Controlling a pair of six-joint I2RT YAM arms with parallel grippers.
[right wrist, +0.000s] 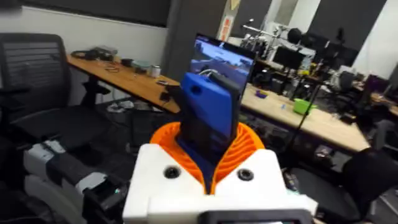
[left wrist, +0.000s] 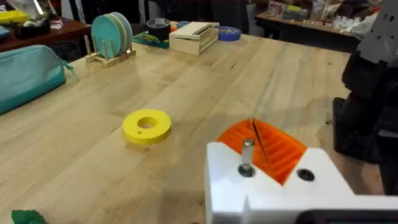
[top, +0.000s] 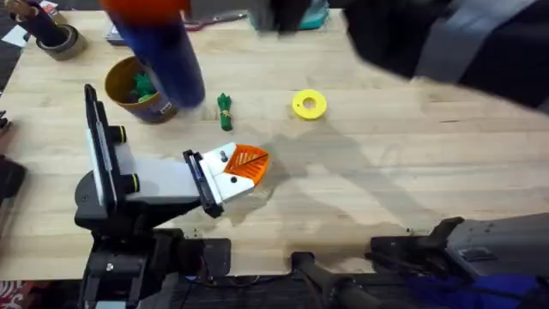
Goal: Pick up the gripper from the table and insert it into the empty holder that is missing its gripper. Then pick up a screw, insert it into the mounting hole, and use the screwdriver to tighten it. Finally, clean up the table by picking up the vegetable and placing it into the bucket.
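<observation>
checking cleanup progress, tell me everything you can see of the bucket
The bucket is a round yellow-gold tin can with a dark inside and a label on its side. It stands upright on the wooden table at the far left, behind the white holder. Something green lies inside it. The blue screwdriver partly covers its right rim in the overhead view. A green vegetable lies on the table to its right, apart from it.
</observation>
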